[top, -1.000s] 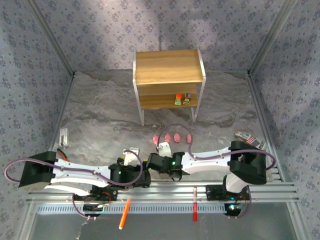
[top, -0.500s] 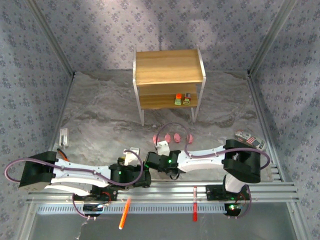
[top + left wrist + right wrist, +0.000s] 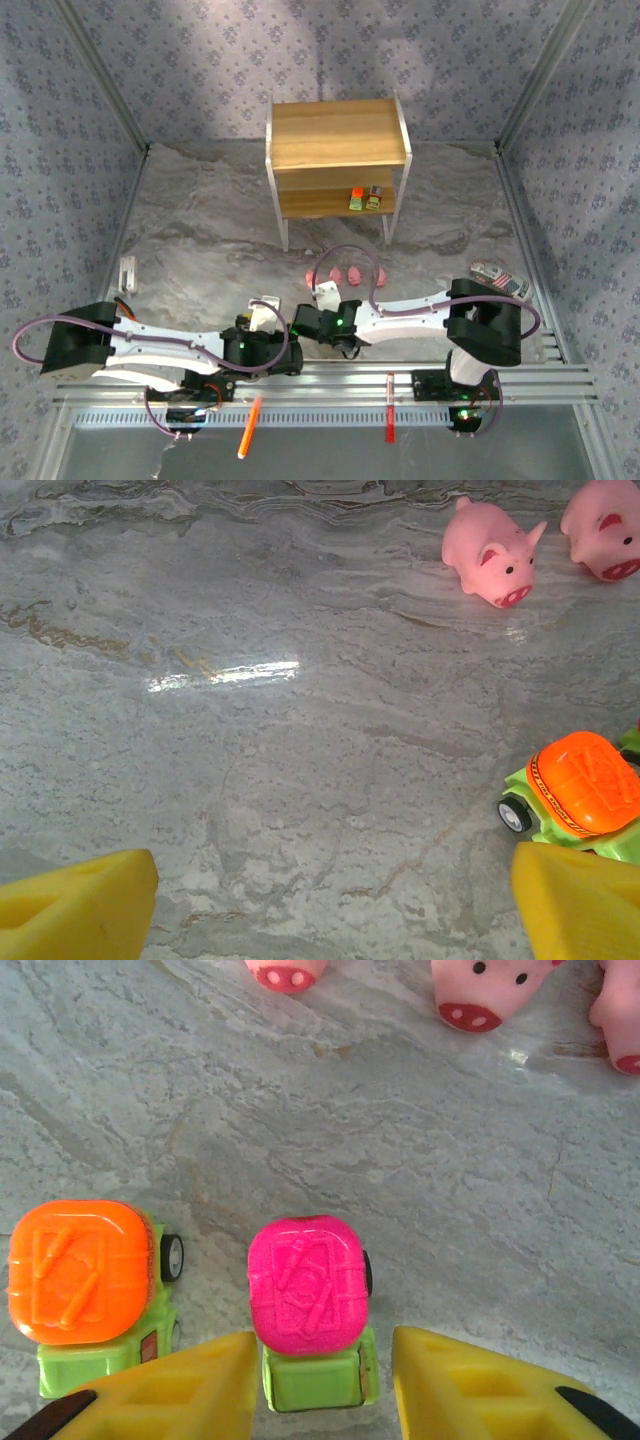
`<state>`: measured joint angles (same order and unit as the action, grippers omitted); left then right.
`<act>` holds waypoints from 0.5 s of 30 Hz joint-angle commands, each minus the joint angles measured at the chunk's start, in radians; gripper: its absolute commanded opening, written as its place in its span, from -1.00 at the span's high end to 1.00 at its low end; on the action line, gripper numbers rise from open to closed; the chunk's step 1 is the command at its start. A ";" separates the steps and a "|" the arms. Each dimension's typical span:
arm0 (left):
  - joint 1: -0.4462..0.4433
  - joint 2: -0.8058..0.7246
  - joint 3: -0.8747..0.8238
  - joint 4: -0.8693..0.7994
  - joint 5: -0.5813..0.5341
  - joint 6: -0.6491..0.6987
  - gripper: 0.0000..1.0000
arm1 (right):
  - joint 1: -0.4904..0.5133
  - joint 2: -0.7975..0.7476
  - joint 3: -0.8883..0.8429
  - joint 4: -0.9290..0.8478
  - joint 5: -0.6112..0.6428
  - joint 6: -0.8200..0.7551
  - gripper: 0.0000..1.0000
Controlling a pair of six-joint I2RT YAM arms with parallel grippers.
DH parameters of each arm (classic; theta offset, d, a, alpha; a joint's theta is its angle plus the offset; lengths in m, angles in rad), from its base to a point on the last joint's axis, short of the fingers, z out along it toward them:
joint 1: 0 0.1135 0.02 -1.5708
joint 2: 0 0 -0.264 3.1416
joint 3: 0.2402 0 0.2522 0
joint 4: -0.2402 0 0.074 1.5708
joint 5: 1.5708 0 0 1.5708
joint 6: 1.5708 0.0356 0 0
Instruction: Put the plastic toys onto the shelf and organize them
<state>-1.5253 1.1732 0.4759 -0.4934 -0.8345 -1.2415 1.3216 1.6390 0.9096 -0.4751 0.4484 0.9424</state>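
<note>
The shelf (image 3: pixel 336 132) is parked at the far side of the marble table (image 3: pixel 200 220). 2 blocky toys (image 3: pixel 365 199) are already tucked onto its lower board, just beside each other toward the right-hand end.

The pink pigs (image 3: pixel 353 272) are lined up in a row on the table in front of the shelf, well apart from its legs. A bit further out from the shelf than the pigs, the magenta-topped truck (image 3: pixel 306 1295) is stood on the table. The orange-topped truck (image 3: pixel 80 1272) is just beside it on its left.

The right gripper (image 3: pixel 320 1348) is set down around the magenta one, with the 2 yellow fingers (image 3: pixel 470 1385) placed close on either side of its green body. Whether it's actually being squeezed can't be told tbh, since a thin sliver of gap seems to be left on one side.

The left gripper (image 3: pixel 330 905) is held low over the table, also out in front of the shelf. Its fingers are spread wide with nothing caught between them, and the orange-topped truck is seen just beside its right finger.

An orange pen (image 3: pixel 248 425) and a red pen (image 3: pixel 390 420) are left by the near rail, well away from the shelf.
</note>
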 commanded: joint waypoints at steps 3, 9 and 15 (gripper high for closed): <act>-0.004 0.003 0.027 0.008 -0.016 0.015 -0.82 | -0.003 -0.012 -0.017 0.023 0.001 -0.026 0.17; -0.004 0.003 0.027 0.009 -0.017 0.014 -0.82 | -0.006 -0.008 -0.028 0.020 -0.009 -0.028 0.17; -0.004 0.006 0.026 0.016 -0.017 0.016 -0.82 | -0.006 -0.008 -0.046 0.024 -0.011 -0.025 0.17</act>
<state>-1.5253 1.1732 0.4759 -0.4854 -0.8345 -1.2385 1.3197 1.6390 0.8806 -0.4404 0.4358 0.9237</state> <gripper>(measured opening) 0.909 0.415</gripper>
